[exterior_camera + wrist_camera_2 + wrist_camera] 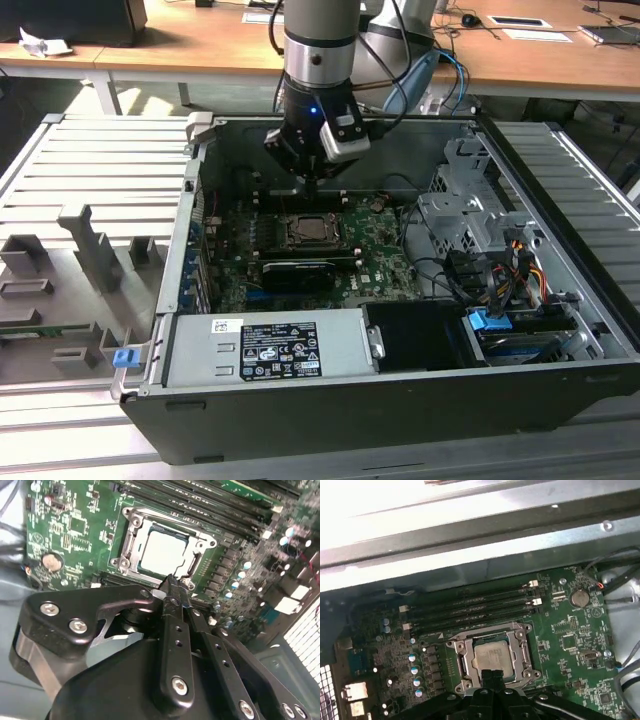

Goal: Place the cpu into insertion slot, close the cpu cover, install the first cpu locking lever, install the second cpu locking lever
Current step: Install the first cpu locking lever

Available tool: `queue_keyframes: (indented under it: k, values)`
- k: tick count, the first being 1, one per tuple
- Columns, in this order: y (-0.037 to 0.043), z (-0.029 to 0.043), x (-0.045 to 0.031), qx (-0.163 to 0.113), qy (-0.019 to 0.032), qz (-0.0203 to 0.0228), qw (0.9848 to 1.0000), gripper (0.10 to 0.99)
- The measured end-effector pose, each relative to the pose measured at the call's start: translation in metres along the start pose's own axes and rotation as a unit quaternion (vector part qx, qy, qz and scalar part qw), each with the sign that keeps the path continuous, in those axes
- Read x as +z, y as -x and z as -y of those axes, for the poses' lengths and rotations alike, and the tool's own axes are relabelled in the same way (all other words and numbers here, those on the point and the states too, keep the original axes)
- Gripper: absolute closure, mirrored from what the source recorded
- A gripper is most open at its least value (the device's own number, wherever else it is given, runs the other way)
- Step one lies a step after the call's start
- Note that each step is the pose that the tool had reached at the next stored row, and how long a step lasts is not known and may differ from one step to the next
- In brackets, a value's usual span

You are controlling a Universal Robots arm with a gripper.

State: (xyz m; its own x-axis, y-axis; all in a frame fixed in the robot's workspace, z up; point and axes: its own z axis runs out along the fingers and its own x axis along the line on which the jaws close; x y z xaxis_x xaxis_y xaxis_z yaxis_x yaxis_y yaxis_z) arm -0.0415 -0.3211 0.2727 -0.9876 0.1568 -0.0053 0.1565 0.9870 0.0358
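Note:
The cpu (162,550) lies flat in the insertion slot (131,540) on the green board, silvery top up. It also shows in the first wrist view as the cpu (493,657), and in the exterior view inside the insertion slot (305,232). The cpu cover (521,647) sits down around the chip as a metal frame. My gripper (172,586) hangs just above the socket, its two black fingers pressed together with nothing visible between them. From outside, the gripper (312,182) is over the board's far side.
A long black card (298,272) lies just in front of the socket. Memory slots (470,610) run behind it, close to the case wall (470,545). Cables and a drive cage (470,225) crowd the exterior view's right. A power supply (265,350) fills the front.

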Motion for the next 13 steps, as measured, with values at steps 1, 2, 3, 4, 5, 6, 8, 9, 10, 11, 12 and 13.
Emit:
queue_keyframes:
  k: [1, 2, 3, 4, 5, 6, 8, 9, 10, 11, 12, 13]
  values:
    - [0.0000, 0.0000, 0.0000, -0.013, 0.0001, -0.0005, 0.9999, 0.980]
    - [0.0000, 0.0000, 0.0000, -0.022, 0.0001, -0.0008, 0.9998, 0.980]
    - [0.0000, 0.0000, 0.0000, -0.039, 0.0002, -0.0014, 0.9992, 0.980]
    - [0.0000, 0.0000, 0.0000, -0.054, 0.0003, -0.0019, 0.9985, 0.980]
    - [0.0000, 0.0000, 0.0000, -0.069, 0.0003, -0.0025, 0.9976, 0.980]
    - [0.0000, 0.0000, 0.0000, -0.085, 0.0004, -0.0031, 0.9963, 0.980]
    - [0.0000, 0.0000, 0.0000, -0.121, 0.0006, -0.0043, 0.9927, 0.980]
    - [0.0000, 0.0000, 0.0000, -0.131, 0.0007, -0.0047, 0.9914, 0.980]
    - [0.0000, 0.0000, 0.0000, -0.135, 0.0008, -0.0049, 0.9908, 0.980]
    - [-0.0008, 0.0002, 0.0001, -0.137, 0.0012, -0.0049, 0.9905, 0.980]
    - [-0.0034, 0.0006, 0.0001, -0.137, 0.0017, -0.0049, 0.9905, 0.980]
    - [-0.0063, 0.0010, 0.0000, -0.137, 0.0018, -0.0049, 0.9905, 0.980]
